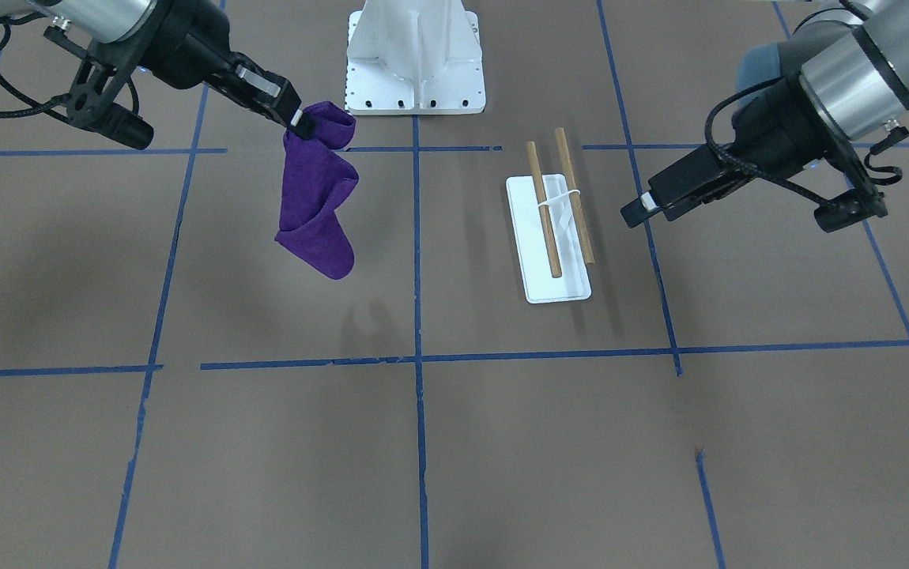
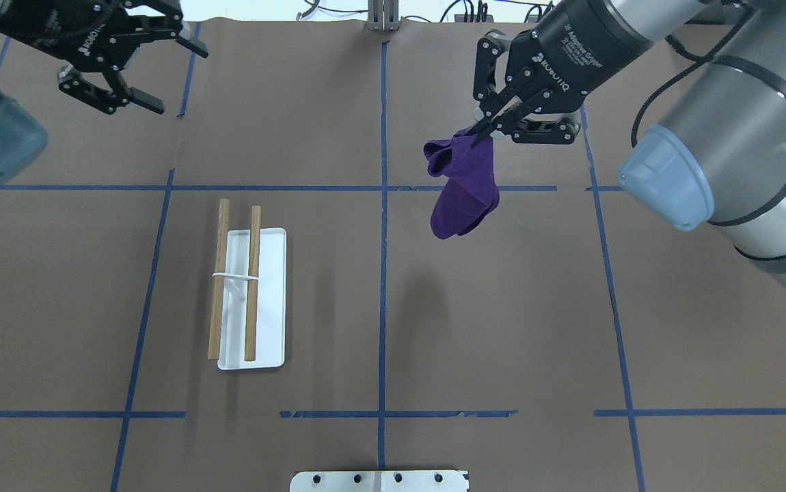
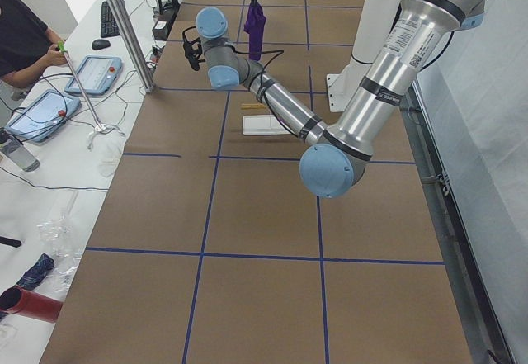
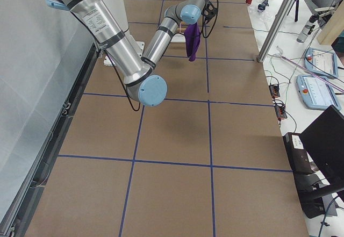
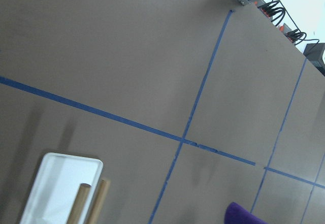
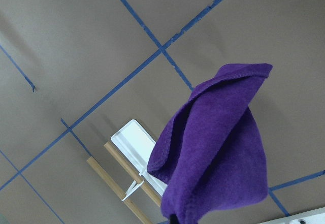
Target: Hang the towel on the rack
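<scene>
Front view: right claw (image 1: 299,120) clenched on towel (image 1: 316,207) corner, towel hanging bunched above bench (image 1: 265,458); I fear slippage.
Overhead view: left claw (image 2: 175,78) released, empty; rack (image 2: 271,307) well apart from towel; bunched cloth may catch one dowel (image 2: 253,273) and tip it, I judge.

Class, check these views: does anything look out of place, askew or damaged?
Nothing serious. The purple towel hangs crumpled from the right gripper, pinched at one edge. The rack stands intact. Only some blue tape lines are ragged, with gaps.
</scene>
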`<state>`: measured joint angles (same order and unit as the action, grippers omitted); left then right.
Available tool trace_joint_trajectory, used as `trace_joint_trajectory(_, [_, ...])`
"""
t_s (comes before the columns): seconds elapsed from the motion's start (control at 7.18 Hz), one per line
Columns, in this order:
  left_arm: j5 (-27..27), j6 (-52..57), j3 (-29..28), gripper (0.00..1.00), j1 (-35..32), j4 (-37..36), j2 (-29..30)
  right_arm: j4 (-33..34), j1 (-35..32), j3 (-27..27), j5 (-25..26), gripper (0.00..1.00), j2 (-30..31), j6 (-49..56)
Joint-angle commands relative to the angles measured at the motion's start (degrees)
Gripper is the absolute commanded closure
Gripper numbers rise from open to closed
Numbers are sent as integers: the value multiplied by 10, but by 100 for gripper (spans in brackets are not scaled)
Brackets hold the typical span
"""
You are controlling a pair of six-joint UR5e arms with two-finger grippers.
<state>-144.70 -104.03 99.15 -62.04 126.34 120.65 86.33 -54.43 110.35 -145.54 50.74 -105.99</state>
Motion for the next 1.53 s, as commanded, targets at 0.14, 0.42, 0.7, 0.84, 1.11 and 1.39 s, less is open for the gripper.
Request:
trace_joint_trajectory(0.14, [24,-189,-4,0,57,4,64,-25,44,-22,46,100,-51,-3])
trace_joint_trajectory(0.42, [40,-235,-4,0,83,4,89,-75,65,-40,79,100,-70,-66])
trace_joint_trajectory(0.7, [66,-249,-4,0,111,5,93,-99,73,-44,98,100,-72,-91])
trace_joint_trajectory(0.84, [66,-255,-4,0,117,6,93,-99,73,-44,98,100,-78,-95])
trace_joint_trajectory(1.11, [66,-259,-4,11,121,6,93,-99,72,-44,98,100,-79,-102])
trace_joint_trajectory(1.39, [66,-260,-4,35,122,7,94,-100,72,-43,98,100,-80,-103])
